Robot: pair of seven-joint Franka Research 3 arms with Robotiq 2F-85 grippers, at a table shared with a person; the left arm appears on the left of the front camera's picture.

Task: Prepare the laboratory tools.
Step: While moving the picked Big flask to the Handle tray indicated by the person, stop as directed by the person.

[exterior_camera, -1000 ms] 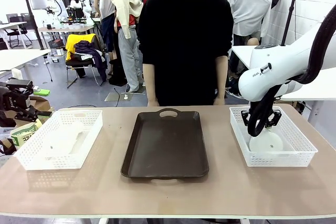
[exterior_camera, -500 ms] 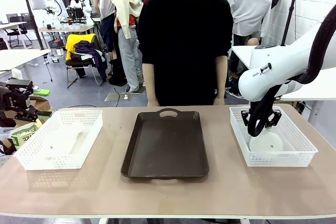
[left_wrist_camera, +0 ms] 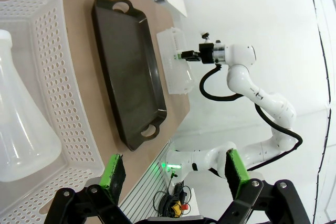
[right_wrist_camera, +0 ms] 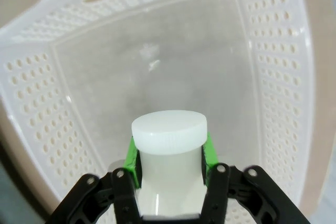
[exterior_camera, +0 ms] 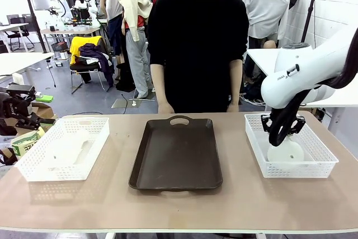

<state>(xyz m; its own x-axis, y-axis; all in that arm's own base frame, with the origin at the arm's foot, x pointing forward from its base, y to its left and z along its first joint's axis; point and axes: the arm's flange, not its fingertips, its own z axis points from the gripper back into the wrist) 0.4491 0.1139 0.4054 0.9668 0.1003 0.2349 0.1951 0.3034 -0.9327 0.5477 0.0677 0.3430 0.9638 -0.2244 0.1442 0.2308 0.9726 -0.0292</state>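
Right hand (exterior_camera: 281, 132): clenched on the neck of one frosted flask (exterior_camera: 285, 153), white cap (right_wrist_camera: 169, 128) up between the green pads (right_wrist_camera: 132, 157); this flask is inside the right mesh basket (exterior_camera: 321, 163).
Left hand (left_wrist_camera: 173, 170): released, jaws wide, grasping nothing, beside the left mesh basket (left_wrist_camera: 52, 77), which holds the second flask (left_wrist_camera: 21, 124).
Small print on the right arm (exterior_camera: 302, 79): too small to read.
Dark brown tray (exterior_camera: 176, 155): on the worktop (exterior_camera: 179, 205) between the baskets.
Person (exterior_camera: 197, 48): at the far edge, behind the tray.
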